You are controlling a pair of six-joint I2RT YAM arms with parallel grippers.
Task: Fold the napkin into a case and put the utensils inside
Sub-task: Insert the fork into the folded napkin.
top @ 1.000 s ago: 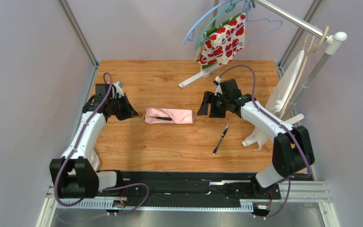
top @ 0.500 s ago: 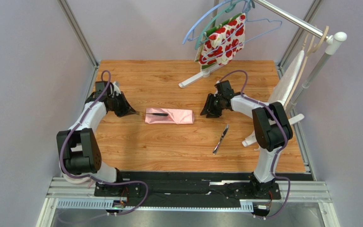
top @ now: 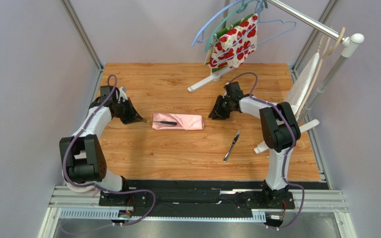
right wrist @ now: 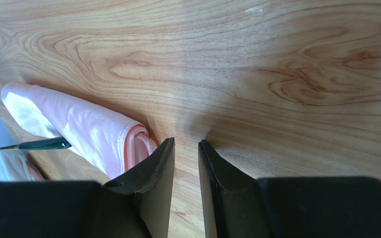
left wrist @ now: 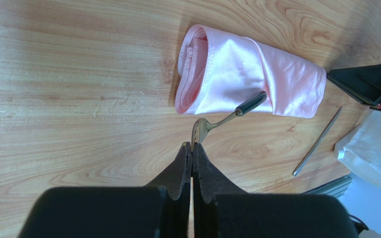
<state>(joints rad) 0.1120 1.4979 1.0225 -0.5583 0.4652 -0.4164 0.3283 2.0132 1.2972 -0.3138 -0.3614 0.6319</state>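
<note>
The left gripper (left wrist: 192,148), clenched on the tines of the fork (left wrist: 199,132) just left of the case (left wrist: 257,79), may skate the handle over the case's top instead of inside, since the right gripper (right wrist: 186,145), narrowly parted at its right end, grips nothing.

1. A wood-grain desk (top: 177,158) fills the middle, evenly lit, with soft shadows.
2. Plain pale lilac walls (top: 23,74) enclose it, with slim metal posts (top: 80,33) at the back corners.
3. A clothes rack (top: 302,17) stands back right, carrying a red-and-white floral cloth (top: 234,42) and a white cloth (top: 302,89).
4. A black base strip (top: 202,191) runs along the near edge.
</note>
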